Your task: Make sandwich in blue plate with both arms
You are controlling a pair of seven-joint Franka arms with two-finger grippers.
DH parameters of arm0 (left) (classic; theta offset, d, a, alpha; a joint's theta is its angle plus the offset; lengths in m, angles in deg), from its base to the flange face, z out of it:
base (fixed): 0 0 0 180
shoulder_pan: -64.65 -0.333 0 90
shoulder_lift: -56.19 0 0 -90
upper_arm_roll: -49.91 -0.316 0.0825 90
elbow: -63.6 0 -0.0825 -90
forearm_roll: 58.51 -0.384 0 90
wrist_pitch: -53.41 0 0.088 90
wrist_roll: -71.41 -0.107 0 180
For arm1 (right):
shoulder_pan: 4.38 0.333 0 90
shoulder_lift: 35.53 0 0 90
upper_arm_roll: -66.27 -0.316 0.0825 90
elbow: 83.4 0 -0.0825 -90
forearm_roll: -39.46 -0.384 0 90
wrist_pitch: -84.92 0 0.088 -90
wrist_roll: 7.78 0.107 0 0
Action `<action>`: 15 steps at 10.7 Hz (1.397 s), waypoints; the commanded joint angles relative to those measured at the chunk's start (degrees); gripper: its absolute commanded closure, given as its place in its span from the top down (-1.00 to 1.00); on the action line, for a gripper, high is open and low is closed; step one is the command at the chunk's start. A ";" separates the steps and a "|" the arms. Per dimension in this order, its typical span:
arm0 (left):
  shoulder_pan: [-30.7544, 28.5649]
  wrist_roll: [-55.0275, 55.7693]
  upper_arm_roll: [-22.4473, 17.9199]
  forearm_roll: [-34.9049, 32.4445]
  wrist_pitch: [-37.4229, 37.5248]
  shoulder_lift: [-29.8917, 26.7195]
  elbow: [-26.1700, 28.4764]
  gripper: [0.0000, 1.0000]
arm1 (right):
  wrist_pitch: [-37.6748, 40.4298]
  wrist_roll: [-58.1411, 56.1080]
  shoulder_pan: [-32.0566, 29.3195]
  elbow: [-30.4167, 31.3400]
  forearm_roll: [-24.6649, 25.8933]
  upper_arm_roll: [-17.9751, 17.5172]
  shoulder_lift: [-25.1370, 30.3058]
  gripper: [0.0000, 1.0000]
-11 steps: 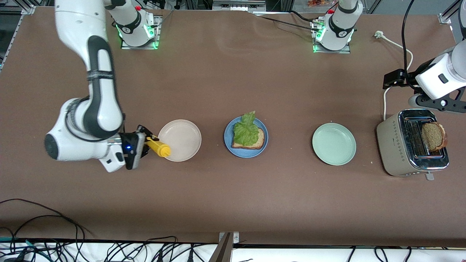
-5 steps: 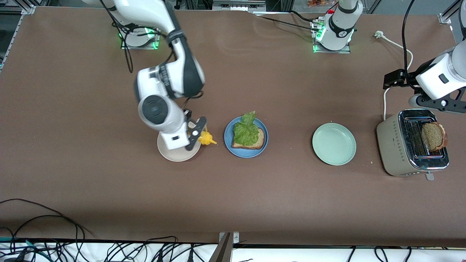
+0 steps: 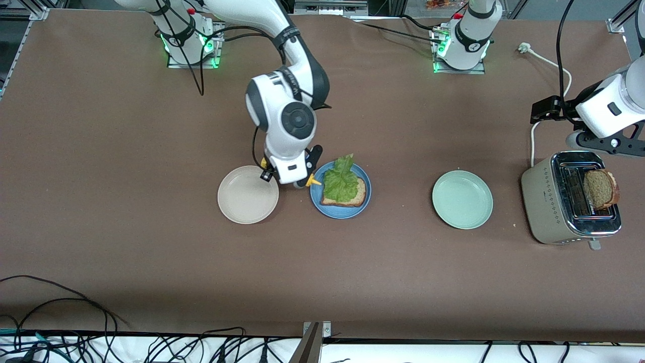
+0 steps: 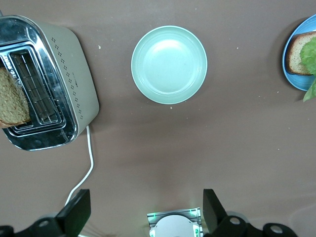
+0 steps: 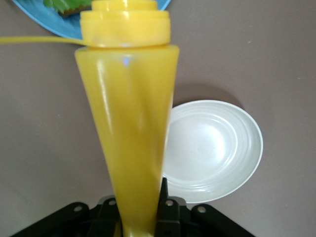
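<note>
The blue plate [image 3: 340,212] holds one brown bread slice [image 3: 356,198] with a green lettuce leaf [image 3: 340,181] on top. It also shows in the left wrist view [image 4: 291,79] and the right wrist view [image 5: 44,20]. A second bread slice [image 3: 599,189] stands in the toaster [image 3: 549,206]. My right gripper [image 3: 289,176] is shut on a yellow squeeze bottle [image 5: 131,123]. Its nozzle [image 3: 313,182] points at the edge of the blue plate. My left gripper [image 4: 143,217] is open and empty. It waits in the air beside the toaster [image 4: 74,84].
A cream plate [image 3: 248,194] lies beside the blue plate toward the right arm's end. A mint-green plate [image 3: 462,199] lies between the blue plate and the toaster. The toaster's white cord [image 3: 549,65] runs toward the robots' bases.
My right arm has swung with the yellow bottle across the cream plate to the edge of the blue plate. The left arm has not moved.
</note>
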 commanded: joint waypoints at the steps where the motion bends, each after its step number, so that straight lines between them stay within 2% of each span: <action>1: -0.07 0.16 0.21 -0.76 0.67 0.45 -1.31 1.00 | 1.04 4.15 5.56 -1.75 8.35 1.41 -4.75 -1.00; 6: -0.07 0.16 0.21 -0.76 0.67 0.45 -1.31 1.00 | 1.91 5.85 7.86 -1.58 16.36 0.36 -7.13 -1.00; 8: -0.07 0.16 0.21 -0.76 0.67 0.45 -1.31 1.00 | 2.27 6.02 7.69 -1.49 17.87 -0.52 -7.13 -1.00; 12: -0.07 0.16 0.21 -0.85 0.67 0.45 -1.31 1.00 | 2.27 5.93 7.34 -1.49 17.52 -0.53 -6.96 -1.00; 13: -0.07 0.16 0.21 -0.85 0.67 0.45 -1.31 1.00 | 2.18 5.93 4.81 -1.84 16.56 -0.96 -6.44 -1.00; 14: -0.07 0.16 0.21 -0.67 0.67 0.98 -1.31 1.00 | 2.18 5.50 1.13 -3.84 13.68 -4.27 -4.52 -1.00; 15: -0.07 0.16 0.21 -0.67 0.67 1.07 -1.31 1.00 | 2.10 5.58 -2.04 -4.91 9.91 -5.61 -2.32 -1.00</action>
